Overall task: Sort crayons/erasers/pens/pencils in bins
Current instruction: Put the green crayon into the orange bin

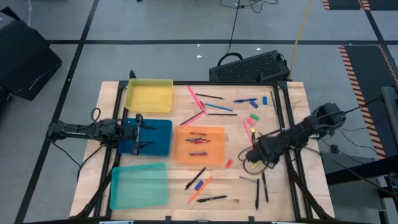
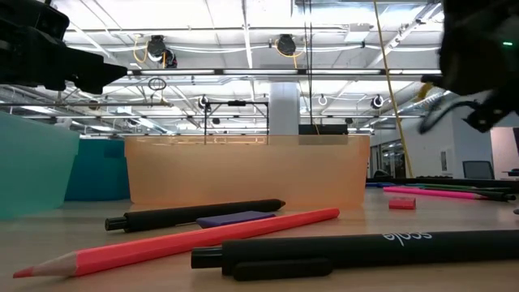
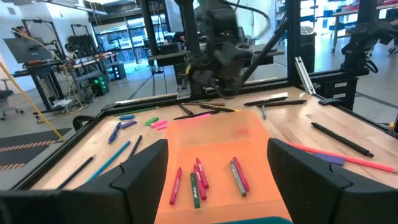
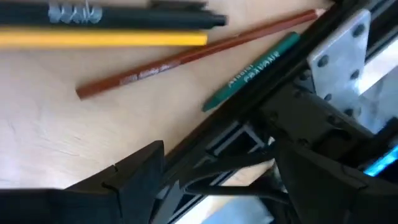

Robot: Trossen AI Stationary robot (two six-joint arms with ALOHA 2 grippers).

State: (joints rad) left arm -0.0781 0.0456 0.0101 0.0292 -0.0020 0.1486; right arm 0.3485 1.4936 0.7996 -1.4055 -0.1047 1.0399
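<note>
Nearest the low camera a black pen [image 2: 381, 247] lies across the bench [image 1: 155, 196], with a red pencil [image 2: 186, 241] just behind it. Of the large things there are four bins: yellow [image 1: 149, 96], blue [image 1: 158, 138] and teal [image 1: 138, 185] down the left, and orange [image 1: 200, 145] in the middle, the only one with anything in it, about five crayons [image 3: 200, 177] on its floor. The left gripper [image 1: 138, 135] hangs over the blue bin, fingers apart and empty, facing the orange one. The right gripper [image 1: 252, 155] hovers low at the right edge of the bench, fingers spread, holding nothing; its wrist view shows a dark pen [image 4: 112, 17], a yellow pencil [image 4: 102, 40], a brown pencil [image 4: 193, 55] and a green crayon [image 4: 252, 73] close beneath it. More sticks are scattered beyond the orange bin, on the near side of it and at the right, with small erasers [image 1: 254, 116] between; they overlap too much for a sure count. Pens and pencils look light, stiff and inclined to roll, so a pinch at mid-length across the shaft seems best; the erasers should grip easily.
</note>
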